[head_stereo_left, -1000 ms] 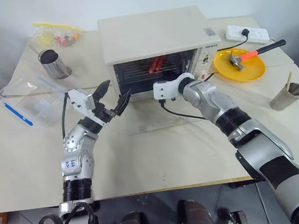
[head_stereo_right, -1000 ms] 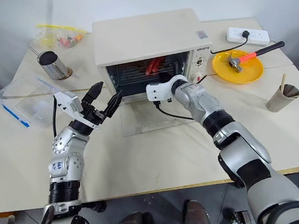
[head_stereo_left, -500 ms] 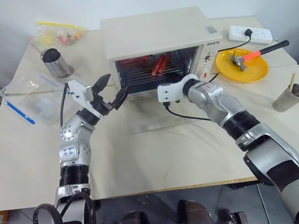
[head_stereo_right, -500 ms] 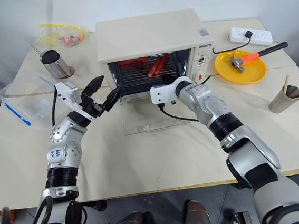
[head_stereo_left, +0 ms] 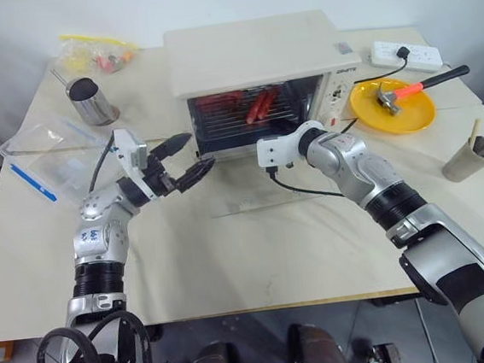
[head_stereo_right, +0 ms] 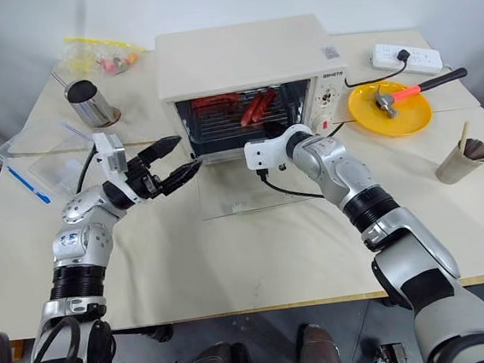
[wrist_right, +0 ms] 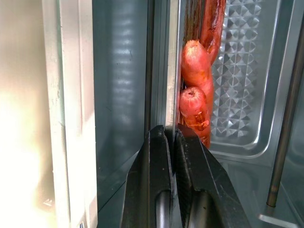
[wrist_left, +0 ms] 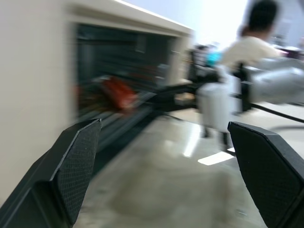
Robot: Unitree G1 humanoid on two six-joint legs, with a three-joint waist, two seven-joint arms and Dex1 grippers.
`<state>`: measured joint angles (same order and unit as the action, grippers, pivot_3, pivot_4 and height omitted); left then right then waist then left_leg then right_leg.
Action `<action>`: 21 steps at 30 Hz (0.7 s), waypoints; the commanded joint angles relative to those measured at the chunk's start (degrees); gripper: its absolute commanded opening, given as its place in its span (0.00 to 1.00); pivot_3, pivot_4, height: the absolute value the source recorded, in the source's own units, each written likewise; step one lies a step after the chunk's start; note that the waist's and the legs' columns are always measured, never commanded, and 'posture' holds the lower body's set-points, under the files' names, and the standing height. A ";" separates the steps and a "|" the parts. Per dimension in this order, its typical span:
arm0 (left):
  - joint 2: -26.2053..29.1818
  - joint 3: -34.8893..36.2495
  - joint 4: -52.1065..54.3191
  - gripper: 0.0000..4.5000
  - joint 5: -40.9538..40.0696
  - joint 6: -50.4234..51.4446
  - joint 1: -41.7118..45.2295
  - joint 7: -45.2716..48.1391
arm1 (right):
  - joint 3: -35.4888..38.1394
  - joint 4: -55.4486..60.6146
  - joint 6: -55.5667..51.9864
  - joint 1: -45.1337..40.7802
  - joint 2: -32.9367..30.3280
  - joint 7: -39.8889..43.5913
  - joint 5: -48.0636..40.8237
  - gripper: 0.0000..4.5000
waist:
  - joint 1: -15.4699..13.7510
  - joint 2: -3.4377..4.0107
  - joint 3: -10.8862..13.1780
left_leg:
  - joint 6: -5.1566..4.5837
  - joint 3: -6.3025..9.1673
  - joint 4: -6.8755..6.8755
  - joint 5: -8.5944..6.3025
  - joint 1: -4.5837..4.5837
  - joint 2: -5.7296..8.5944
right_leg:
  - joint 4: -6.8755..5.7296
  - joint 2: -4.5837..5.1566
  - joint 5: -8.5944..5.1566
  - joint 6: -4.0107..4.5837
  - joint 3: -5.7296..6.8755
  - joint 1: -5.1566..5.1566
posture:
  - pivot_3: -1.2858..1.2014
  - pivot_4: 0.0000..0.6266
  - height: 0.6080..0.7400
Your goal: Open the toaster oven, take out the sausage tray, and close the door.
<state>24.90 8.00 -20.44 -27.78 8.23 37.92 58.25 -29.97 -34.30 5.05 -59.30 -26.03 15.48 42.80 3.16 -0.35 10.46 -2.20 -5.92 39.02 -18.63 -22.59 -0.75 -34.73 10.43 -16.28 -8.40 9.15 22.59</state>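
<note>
Right claw point(wrist_right: 172, 137) pinches the sausage tray point(wrist_right: 237, 85) rim to draw it from the toaster oven point(head_stereo_right: 243, 57); left claw point(head_stereo_right: 174, 158) turns near the opening, spread wide.

We stood in what looked like a test lab, not a kitchen: a plain pale bench point(head_stereo_left: 258, 257) against a bare wall carried a toaster oven point(head_stereo_left: 256, 60), a power strip point(head_stereo_left: 399, 53), a hammer point(head_stereo_left: 405, 90) on a yellow plate point(head_stereo_left: 398, 115), and a steel cup point(head_stereo_left: 89, 102).
</note>
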 commanded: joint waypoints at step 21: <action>-2.69 0.78 -28.92 1.00 6.74 -13.48 20.08 5.67 | 3.21 18.40 -1.77 7.91 -2.82 3.21 1.23 0.01 | 0.18 0.02 0.01 | 0.05 -0.17 0.10 0.02 -0.09 0.12 | -0.05 -0.14 0.00 0.01 -0.08 0.15 | 0.52 0.24 1.00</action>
<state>21.14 7.36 -48.55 -21.42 -3.93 56.22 65.17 -28.35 -21.32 3.18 -51.43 -28.35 18.53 43.45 3.34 -0.34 10.47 -2.16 -6.11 39.14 -18.58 -22.68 -0.63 -34.78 10.30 -16.28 -8.39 9.05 22.74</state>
